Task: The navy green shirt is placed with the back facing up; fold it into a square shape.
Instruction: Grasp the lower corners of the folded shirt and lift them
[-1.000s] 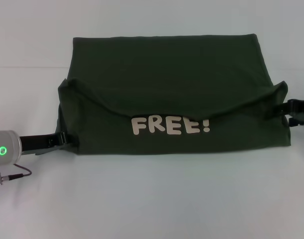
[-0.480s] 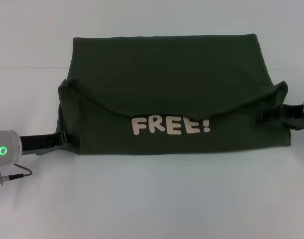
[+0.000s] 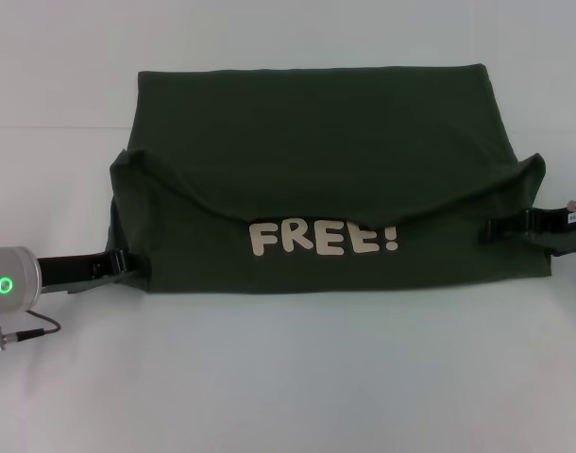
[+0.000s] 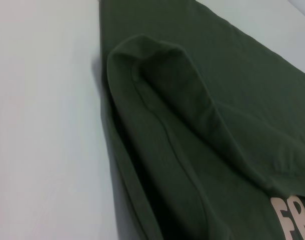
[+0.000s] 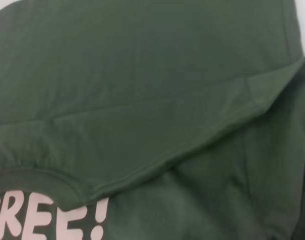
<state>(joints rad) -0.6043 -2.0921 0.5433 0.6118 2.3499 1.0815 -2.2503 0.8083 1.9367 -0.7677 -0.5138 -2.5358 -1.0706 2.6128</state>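
So the navy green shirt (image 3: 316,179) lies half-folded on the white table (image 3: 288,377), "FREE!" showing. Left gripper (image 3: 123,263) sits at its left edge, right gripper (image 3: 500,226) at its right; can't tell the left's grip, the right is still open. Best moved together, keeping edges level.

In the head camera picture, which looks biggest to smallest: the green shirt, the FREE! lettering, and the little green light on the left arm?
1. The navy green shirt, by far.
2. The FREE! lettering.
3. The green light, tiny, though it sits nearer the camera.
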